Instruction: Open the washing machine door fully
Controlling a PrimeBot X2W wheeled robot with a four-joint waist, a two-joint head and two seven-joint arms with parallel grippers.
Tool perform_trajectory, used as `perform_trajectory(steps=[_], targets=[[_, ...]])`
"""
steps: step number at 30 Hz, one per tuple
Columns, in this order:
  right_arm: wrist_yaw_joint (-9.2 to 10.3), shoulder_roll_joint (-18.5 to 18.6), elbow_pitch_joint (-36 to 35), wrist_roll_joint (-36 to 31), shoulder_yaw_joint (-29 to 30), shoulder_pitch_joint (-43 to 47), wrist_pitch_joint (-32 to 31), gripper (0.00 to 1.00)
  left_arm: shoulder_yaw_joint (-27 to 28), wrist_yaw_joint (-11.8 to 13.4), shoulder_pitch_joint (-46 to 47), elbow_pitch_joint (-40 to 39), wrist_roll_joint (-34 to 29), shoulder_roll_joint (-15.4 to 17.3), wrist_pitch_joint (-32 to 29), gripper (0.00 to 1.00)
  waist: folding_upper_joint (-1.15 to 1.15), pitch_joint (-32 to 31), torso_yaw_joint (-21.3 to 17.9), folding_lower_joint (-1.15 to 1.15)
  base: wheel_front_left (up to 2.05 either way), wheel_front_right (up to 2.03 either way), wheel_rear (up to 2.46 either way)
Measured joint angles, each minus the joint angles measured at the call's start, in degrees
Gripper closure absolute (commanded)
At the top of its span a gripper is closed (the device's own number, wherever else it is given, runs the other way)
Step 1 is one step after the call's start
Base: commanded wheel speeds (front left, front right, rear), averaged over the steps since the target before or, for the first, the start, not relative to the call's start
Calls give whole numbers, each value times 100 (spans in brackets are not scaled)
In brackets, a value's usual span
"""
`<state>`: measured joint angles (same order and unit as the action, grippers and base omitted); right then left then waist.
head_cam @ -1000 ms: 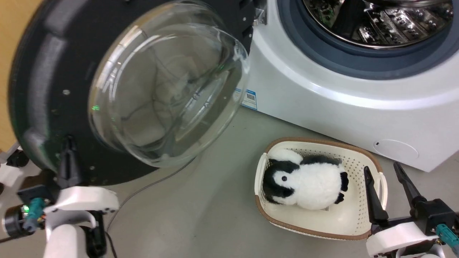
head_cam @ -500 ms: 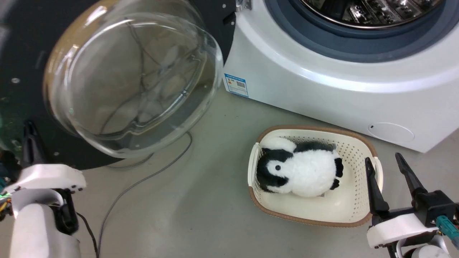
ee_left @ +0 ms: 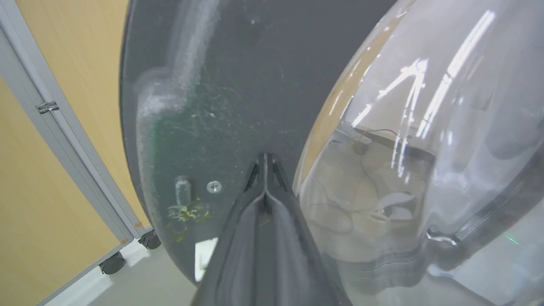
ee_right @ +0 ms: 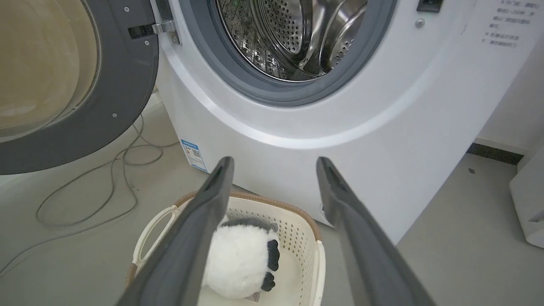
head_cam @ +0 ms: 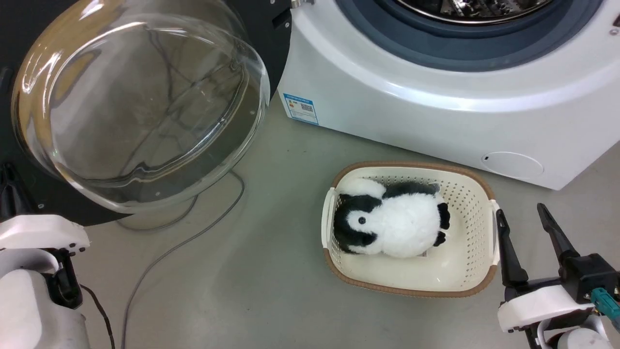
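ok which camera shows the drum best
The right wrist view: the steel drum shows through the open port, perforations and paddles clear. The head view catches just a sliver at its top edge. The left wrist view faces the washing machine door instead.

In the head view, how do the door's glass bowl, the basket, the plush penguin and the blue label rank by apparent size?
Largest to smallest:
1. glass bowl (probably nearer the camera, which helps)
2. basket
3. plush penguin
4. blue label

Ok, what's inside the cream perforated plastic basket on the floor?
A fluffy black-and-white plush penguin lies in the cream perforated plastic basket; bare bottom shows beside it. The part of the bottom beneath the toy is covered, so anything under it cannot be seen.
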<state>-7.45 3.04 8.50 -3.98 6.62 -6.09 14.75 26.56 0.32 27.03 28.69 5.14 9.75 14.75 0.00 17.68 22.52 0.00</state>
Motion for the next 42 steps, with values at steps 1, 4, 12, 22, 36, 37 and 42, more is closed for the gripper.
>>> perform_trajectory(steps=[1,4,12,22,36,37,42], targets=[[0,0,11,1,5,0,0,0,5,-7,0,10,-13,0,0,100,0,-16,-9,0,0,0,0],[0,0,38,30,7,1,0,0,-10,-10,-23,-64,-142,-41,0,100,0,-105,-23,0,0,0,0],[0,0,75,255,8,81,0,0,-109,-111,-580,-665,-367,-147,0,100,0,-582,-98,0,0,0,0],[0,0,-7,565,63,502,0,0,-420,-393,-1246,-1408,-475,-283,0,100,0,-1431,-226,0,0,0,0],[1,-1,-502,643,131,738,0,0,-1378,-608,-2074,-2183,-334,-590,0,0,0,-1865,-855,-2,0,0,0],[0,-2,-514,653,133,750,0,0,-1463,-615,-2131,-2213,-335,-602,0,0,0,-1882,-908,-1,0,0,0],[1,-1,-542,671,135,849,0,0,-1835,-655,-2299,-2207,-278,-665,0,0,0,-1954,-1158,-1,0,0,0]])
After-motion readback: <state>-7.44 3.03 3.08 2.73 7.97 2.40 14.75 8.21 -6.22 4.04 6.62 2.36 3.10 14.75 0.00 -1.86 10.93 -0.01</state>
